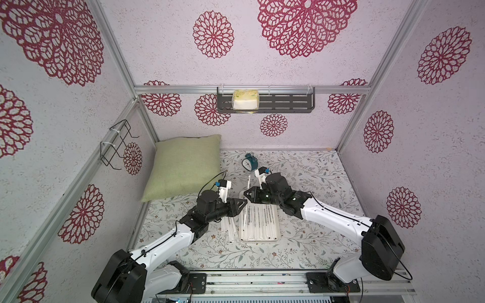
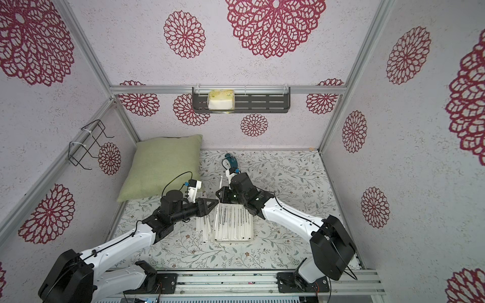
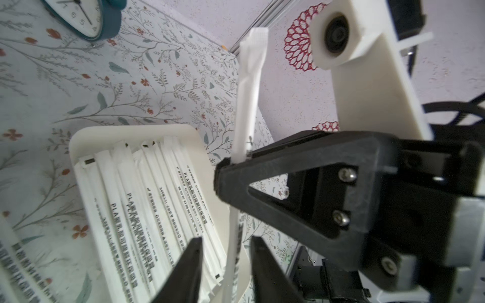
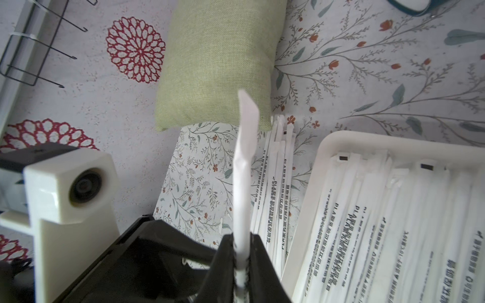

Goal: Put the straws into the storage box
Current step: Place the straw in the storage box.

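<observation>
Right pincer point(image 4: 241, 237) clamped on one straw point(image 4: 245, 157), axis 12–6; left pincer point(image 3: 226, 240) apart, straddling it; storage box point(image 1: 259, 239) at 6 o'clock in a top view, right arm nearer.

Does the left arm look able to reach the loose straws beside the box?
Probably yes. The loose straws lie uncovered beside the box, just below the left gripper. Its jaws stand open, but the straw clamped by the right gripper runs between them and must clear first.
</observation>
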`<control>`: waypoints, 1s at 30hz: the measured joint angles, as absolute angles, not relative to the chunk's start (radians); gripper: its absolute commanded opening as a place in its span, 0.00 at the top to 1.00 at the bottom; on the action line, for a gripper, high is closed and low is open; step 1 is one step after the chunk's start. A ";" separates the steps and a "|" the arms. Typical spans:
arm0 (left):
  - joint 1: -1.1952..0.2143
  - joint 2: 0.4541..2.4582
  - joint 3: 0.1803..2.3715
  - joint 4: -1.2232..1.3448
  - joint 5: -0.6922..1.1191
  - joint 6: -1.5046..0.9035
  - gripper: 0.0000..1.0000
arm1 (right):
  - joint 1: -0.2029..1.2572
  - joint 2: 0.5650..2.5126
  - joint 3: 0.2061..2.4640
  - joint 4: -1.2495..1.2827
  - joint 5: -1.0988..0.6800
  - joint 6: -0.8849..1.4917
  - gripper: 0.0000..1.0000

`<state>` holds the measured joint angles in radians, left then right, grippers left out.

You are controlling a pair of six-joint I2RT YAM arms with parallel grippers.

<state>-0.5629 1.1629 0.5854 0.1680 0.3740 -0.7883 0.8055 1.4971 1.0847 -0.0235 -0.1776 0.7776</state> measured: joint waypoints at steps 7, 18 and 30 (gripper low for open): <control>-0.427 1.032 0.748 -0.378 0.171 -0.691 0.43 | 0.771 1.541 1.108 -0.115 -0.094 0.752 0.86; -0.335 0.982 0.617 -0.522 0.084 -0.735 0.45 | 0.805 1.794 1.190 -0.191 -0.025 0.753 0.86; -0.335 1.018 0.618 -0.523 0.063 -0.737 0.45 | 0.851 1.863 1.258 -0.271 0.030 0.766 0.64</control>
<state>-0.3347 1.0176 0.6178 -0.5228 0.0631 -0.7368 0.8509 1.8626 1.2583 -0.2710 0.0296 0.7658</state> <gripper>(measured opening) 0.550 0.339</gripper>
